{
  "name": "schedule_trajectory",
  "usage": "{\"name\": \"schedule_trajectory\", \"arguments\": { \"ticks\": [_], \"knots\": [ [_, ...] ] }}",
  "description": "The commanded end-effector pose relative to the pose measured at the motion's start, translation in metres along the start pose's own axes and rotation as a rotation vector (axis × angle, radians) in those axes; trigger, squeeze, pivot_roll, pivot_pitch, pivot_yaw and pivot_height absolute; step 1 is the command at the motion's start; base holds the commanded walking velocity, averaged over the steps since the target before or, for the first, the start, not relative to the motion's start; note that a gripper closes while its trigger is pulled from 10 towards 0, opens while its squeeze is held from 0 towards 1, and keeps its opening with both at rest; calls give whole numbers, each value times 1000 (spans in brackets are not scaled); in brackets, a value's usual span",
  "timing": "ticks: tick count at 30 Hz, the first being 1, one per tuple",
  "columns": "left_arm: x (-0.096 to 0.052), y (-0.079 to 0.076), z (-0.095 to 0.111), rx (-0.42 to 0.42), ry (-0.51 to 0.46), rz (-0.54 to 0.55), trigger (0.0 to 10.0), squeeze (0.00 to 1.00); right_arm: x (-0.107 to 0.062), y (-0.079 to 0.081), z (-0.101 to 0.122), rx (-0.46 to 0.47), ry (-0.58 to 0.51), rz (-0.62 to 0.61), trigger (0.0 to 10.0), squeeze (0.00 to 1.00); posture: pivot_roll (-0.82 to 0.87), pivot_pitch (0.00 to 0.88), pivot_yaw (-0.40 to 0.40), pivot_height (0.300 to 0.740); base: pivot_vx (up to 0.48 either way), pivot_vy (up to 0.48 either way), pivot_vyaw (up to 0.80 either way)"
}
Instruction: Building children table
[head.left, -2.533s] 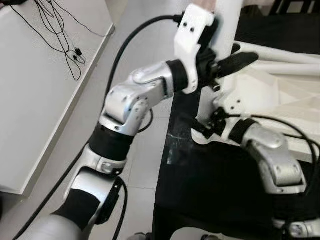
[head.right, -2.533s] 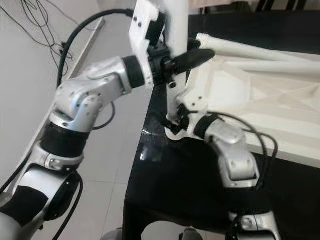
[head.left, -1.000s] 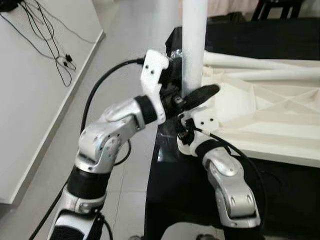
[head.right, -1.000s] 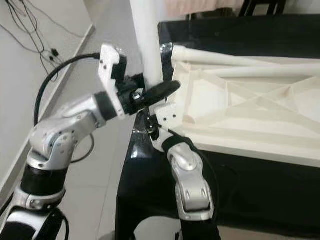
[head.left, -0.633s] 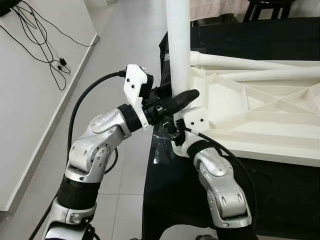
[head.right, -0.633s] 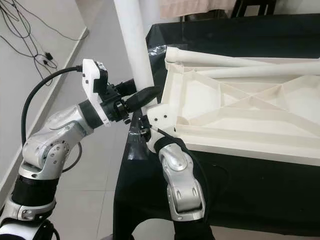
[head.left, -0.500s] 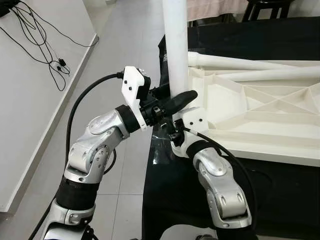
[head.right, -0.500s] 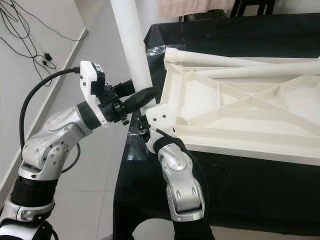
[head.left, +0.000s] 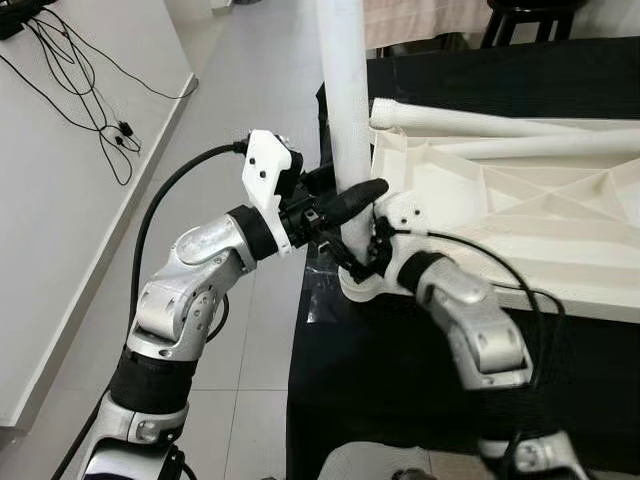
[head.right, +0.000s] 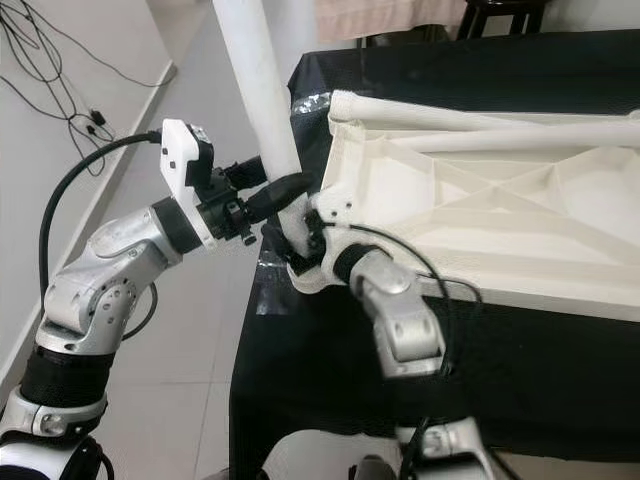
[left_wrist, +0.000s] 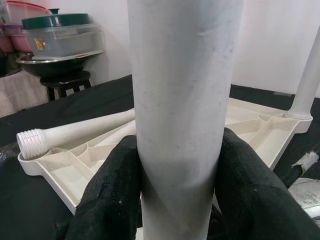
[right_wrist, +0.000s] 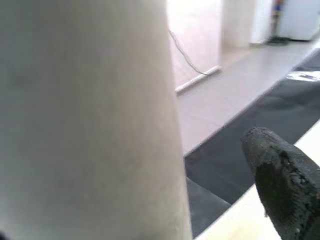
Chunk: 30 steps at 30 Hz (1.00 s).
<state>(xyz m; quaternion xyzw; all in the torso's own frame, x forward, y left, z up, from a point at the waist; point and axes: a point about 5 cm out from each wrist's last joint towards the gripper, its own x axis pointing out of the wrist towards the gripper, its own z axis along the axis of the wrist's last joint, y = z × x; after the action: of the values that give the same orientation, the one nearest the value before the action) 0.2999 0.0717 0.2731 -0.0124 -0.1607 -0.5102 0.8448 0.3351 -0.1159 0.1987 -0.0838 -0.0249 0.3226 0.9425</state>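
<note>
The white table leg (head.left: 345, 110) stands upright at the near-left corner of the upside-down white tabletop (head.left: 520, 215), which lies on the black-covered desk (head.left: 400, 380); its long axis runs straight up, out of the corner socket (head.left: 362, 285). The left end effector (head.left: 345, 205) reaches in from the robot's left and is closed on the leg low down, one black finger (left_wrist: 112, 192) pressed against each side of it. The right end effector (head.left: 375, 255) sits just below, at the corner beside the leg's foot; its fingers seem to bracket the leg, though I cannot tell how far they are closed. Two more legs (head.left: 470, 122) lie flat along the far edge of the tabletop. The next move probably turns on keeping the leg's axis plumb to the socket while it is turned or pressed home.
</note>
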Motion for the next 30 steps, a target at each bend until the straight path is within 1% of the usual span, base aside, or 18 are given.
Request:
{"name": "schedule_trajectory", "arguments": {
  "ticks": [1, 2, 3, 4, 5, 7, 8, 10, 12, 13, 14, 20, 25, 26, 27, 28, 29, 30],
  "knots": [
    [11, -32, -10, -34, 37, -212, 0, 0, 0, -27, 10, -36, -9, -77, 10000, 1000, 9, 138, 111, 740, 0, 0, 0],
    [12, -33, -9, -34, 35, -216, 0, 0, 1, -31, 9, -43, -7, -25, 10000, 1000, 9, 138, 112, 740, 0, 0, 0],
    [13, -34, -8, -35, 34, -219, 0, 0, 1, -33, 9, -46, -9, 30, 10000, 412, 12, 137, 113, 740, 0, 0, 0],
    [14, -35, -8, -36, 33, -221, 0, 0, 2, -36, 10, -52, -12, 79, 10000, 12, 12, 137, 113, 740, 0, 0, 0],
    [14, -35, -8, -36, 33, -221, 0, 0, 2, -36, 10, -52, -12, 79, 10000, 12, 12, 137, 113, 740, 0, 0, 0],
    [14, -36, -8, -39, 32, -225, 0, 0, 5, -39, 10, -80, -18, 158, 10000, 0, 14, 135, 114, 740, 0, 0, 0],
    [14, -36, -8, -39, 32, -225, 0, 0, 5, -39, 10, -80, -18, 158, 10000, 0, 14, 135, 114, 740, 0, 0, 0],
    [15, -37, -7, -40, 31, -229, 0, 0, 8, -41, 11, -89, -14, 237, 10000, 0, 21, 135, 113, 740, 0, 0, 0],
    [15, -38, -7, -40, 31, -231, 0, 0, 10, -40, 12, -97, -11, 282, 10000, 0, 21, 134, 113, 740, 0, 0, 0],
    [16, -39, -7, -40, 30, -233, 0, 0, 12, -40, 12, -102, -7, 315, 7961, 0, 21, 134, 113, 740, 0, 0, 0],
    [16, -39, -7, -41, 30, -234, 0, 0, 14, -39, 12, -102, -3, 335, 0, 0, 22, 135, 111, 740, 0, 0, 0],
    [16, -40, -6, -41, 29, -233, 0, 0, 22, -36, 12, -106, -11, 370, 0, 0, 24, 139, 107, 740, 0, 0, 0],
    [16, -40, -6, -40, 28, -231, 0, 0, 24, -36, 11, -101, -20, 373, 0, 0, 24, 141, 108, 740, 0, 0, 0],
    [17, -40, -6, -37, 29, -224, 588, 0, 25, -36, 9, -93, -22, 362, 0, 0, 23, 142, 109, 740, 0, 0, 0],
    [17, -40, -6, -37, 29, -224, 588, 0, 25, -36, 9, -93, -22, 362, 0, 0, 23, 142, 109, 740, 0, 0, 0],
    [17, -39, -6, -35, 31, -220, 4627, 0, 25, -37, 8, -88, -22, 358, 0, 0, 23, 142, 109, 740, 0, 0, 0],
    [17, -39, -6, -35, 31, -220, 4627, 0, 25, -37, 8, -88, -22, 358, 0, 0, 23, 142, 109, 740, 0, 0, 0],
    [18, -38, -6, -39, 28, -206, 10000, 0, 25, -37, 6, -84, -22, 352, 0, 0, 22, 143, 111, 740, 0, 0, 0]
  ]
}}
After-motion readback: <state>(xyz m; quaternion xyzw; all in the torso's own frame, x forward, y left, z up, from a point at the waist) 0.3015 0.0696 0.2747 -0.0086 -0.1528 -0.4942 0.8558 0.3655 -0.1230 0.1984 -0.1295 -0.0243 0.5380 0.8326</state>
